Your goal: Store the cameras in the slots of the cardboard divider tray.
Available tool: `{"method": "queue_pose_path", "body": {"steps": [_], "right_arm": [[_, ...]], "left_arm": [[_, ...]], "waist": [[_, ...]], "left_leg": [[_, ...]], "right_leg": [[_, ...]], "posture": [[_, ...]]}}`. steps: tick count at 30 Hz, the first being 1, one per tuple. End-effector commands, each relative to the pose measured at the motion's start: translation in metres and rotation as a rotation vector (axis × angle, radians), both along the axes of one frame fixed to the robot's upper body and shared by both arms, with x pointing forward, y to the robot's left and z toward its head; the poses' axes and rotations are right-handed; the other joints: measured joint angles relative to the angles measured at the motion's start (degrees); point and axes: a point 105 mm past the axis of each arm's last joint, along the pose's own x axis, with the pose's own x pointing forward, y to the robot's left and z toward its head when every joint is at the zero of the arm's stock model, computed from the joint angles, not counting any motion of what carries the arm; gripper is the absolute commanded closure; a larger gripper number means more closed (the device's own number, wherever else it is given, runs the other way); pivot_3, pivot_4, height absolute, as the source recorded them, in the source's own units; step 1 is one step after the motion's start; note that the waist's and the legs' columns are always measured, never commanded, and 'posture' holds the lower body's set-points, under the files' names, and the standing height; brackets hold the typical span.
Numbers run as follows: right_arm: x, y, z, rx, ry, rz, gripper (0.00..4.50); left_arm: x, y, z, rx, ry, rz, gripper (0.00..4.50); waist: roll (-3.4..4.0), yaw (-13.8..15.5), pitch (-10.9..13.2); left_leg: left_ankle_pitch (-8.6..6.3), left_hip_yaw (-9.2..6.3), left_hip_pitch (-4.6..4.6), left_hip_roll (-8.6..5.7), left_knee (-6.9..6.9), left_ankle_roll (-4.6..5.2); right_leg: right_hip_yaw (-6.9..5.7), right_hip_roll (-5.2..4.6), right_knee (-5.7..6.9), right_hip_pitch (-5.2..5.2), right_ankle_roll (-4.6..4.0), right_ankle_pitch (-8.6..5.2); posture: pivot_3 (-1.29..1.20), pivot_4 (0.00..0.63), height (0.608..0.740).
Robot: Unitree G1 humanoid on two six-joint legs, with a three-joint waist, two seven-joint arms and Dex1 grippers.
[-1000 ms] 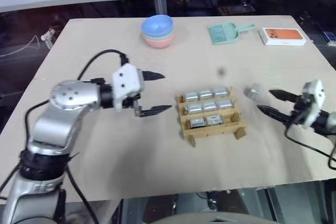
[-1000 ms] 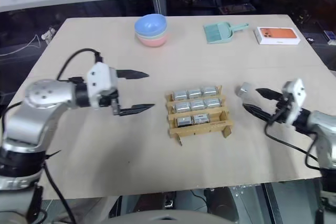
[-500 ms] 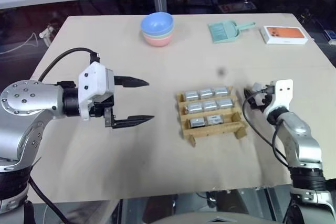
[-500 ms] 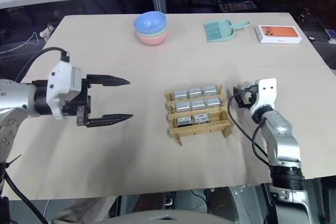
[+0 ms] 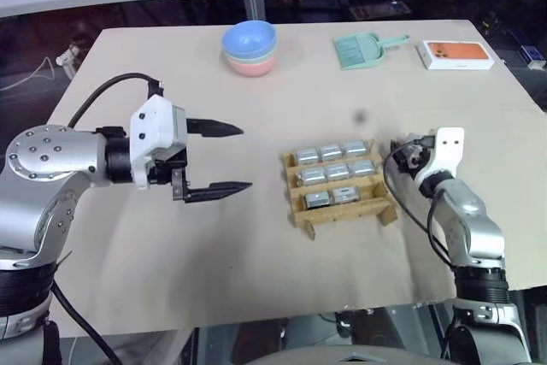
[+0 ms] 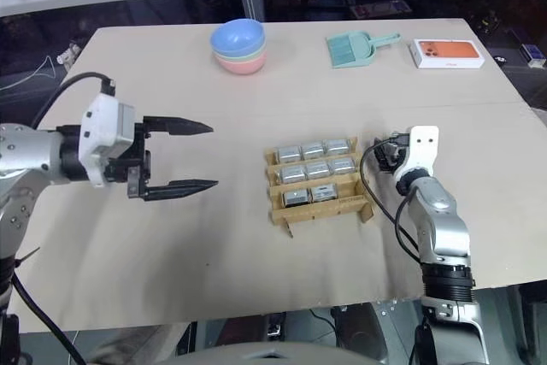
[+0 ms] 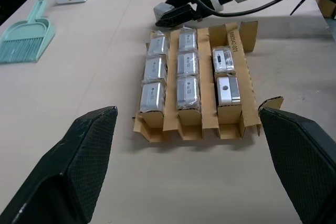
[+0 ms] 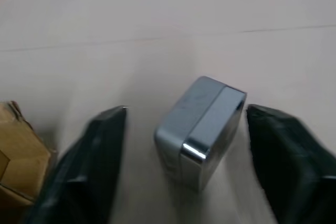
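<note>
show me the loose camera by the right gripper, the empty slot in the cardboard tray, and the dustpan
loose camera [image 8: 202, 129]: right wrist view, its front edge.
empty slot [image 7: 232, 36]: left wrist view, its cardboard floor.
dustpan [image 5: 360, 50]: left eye view, its pan.

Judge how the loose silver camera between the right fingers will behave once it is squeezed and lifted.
The loose camera looks like a rigid boxy block, so it probably won't flex. Its shiny, smooth faces could slip against the fingers, and it sits skewed between them, so it may twist as they close. Its flat base suggests it won't roll.
</note>
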Motion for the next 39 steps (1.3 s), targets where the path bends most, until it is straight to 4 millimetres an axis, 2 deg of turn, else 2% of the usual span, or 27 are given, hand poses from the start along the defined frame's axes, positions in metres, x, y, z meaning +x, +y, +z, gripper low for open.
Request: {"method": "queue_pose_path", "body": {"steps": [1,2,3,7,10,12,16,18,20,24,28,33,39], "right_arm": [[0.001,-0.002,0.019,-0.018,-0.075,-0.006,2.75],[0.001,-0.002,0.019,-0.027,-0.078,-0.002,3.34],[0.000,-0.002,0.020,-0.044,-0.084,0.006,3.72],[-0.007,0.000,0.025,-0.099,-0.119,0.068,3.72],[-0.017,-0.001,0.040,-0.090,-0.184,0.200,3.72],[-0.029,0.003,0.053,-0.048,-0.243,0.341,3.72],[-0.075,0.015,0.078,0.034,-0.299,0.781,3.72],[-0.094,0.016,0.078,-0.007,-0.301,0.955,3.72],[-0.107,0.015,0.067,-0.109,-0.243,1.110,3.72],[-0.104,0.014,0.055,-0.238,-0.172,1.263,3.72],[-0.091,0.021,0.058,-0.276,-0.187,1.343,3.72],[-0.079,0.031,0.054,-0.345,-0.187,1.439,3.72],[-0.075,0.036,0.044,-0.374,-0.148,1.495,3.72]], "left_arm": [[-0.001,-0.001,0.008,-0.002,-0.037,-0.014,0.00],[0.000,-0.001,0.008,-0.001,-0.037,-0.013,0.00],[0.000,-0.001,0.008,-0.001,-0.037,-0.012,0.00],[0.000,-0.001,0.009,-0.011,-0.036,-0.012,0.00],[0.000,-0.001,0.008,-0.021,-0.026,-0.013,0.00],[0.000,-0.001,0.008,-0.026,-0.019,-0.015,0.00],[0.003,0.002,0.006,-0.046,-0.005,-0.012,0.00],[0.005,0.000,0.006,-0.054,-0.002,-0.022,0.00],[0.005,-0.002,0.008,-0.072,0.000,-0.036,0.00],[0.005,-0.006,0.011,-0.094,0.011,-0.058,0.00],[-0.001,-0.008,0.019,-0.146,0.034,-0.081,0.00],[-0.011,0.003,0.010,-0.107,0.129,-0.090,0.00],[-0.014,0.003,0.009,-0.102,0.131,-0.096,0.00]], "waist": [[0.00,0.0,0.0],[0.00,0.0,0.0],[0.00,0.0,0.0],[0.00,0.0,0.0],[0.00,0.0,0.0],[0.02,0.1,0.0],[0.03,0.2,0.0],[-0.02,0.2,0.0],[-0.01,0.3,0.0],[-0.10,0.1,0.1],[-0.11,-0.1,0.1],[-0.11,0.1,0.1],[-0.13,0.7,0.1]], "left_leg": [[0.00,0.00,0.00,0.00,0.00,0.00],[0.00,0.00,0.00,0.00,0.00,0.00],[0.00,0.00,0.00,0.00,0.00,0.00],[0.00,0.02,0.00,0.00,0.00,0.00],[0.00,0.01,-0.01,0.00,0.00,0.00],[0.00,0.00,-0.01,-0.01,0.00,0.01],[-0.01,-0.04,0.01,0.01,0.01,0.02],[-0.01,-0.04,0.06,0.02,0.00,0.03],[-0.01,-0.03,0.08,0.03,0.02,0.03],[-0.01,0.02,0.11,0.03,0.09,0.03],[-0.01,0.01,0.21,0.05,0.09,0.03],[-0.01,0.01,0.13,0.06,0.08,0.02],[0.00,0.04,0.01,0.01,0.11,0.01]], "right_leg": [[0.00,0.00,0.00,0.00,0.00,0.00],[0.01,0.00,0.00,0.00,0.00,0.00],[0.00,0.00,0.00,0.00,0.00,0.01],[0.00,0.00,0.00,0.00,0.01,0.01],[0.00,0.00,-0.01,0.00,0.02,0.01],[0.02,0.00,-0.01,0.00,0.03,0.02],[0.02,0.00,-0.01,0.02,0.05,0.03],[-0.02,0.03,-0.01,0.07,0.05,0.03],[-0.02,0.05,-0.01,0.08,0.06,0.02],[-0.01,0.05,0.00,0.13,0.13,-0.04],[0.09,0.09,0.08,0.11,0.14,-0.03],[0.04,0.08,0.05,0.07,0.04,0.04],[-0.04,0.02,0.00,0.07,0.04,0.04]], "posture": [[0.00,0.150,0.740],[0.00,0.150,0.740],[0.00,0.150,0.740],[0.00,0.150,0.740],[0.00,0.150,0.740],[0.00,0.150,0.740],[0.00,0.150,0.740],[0.00,0.150,0.740],[0.00,0.150,0.740],[0.00,0.150,0.740],[0.00,0.150,0.740],[0.00,0.150,0.740],[0.00,0.150,0.740]]}}
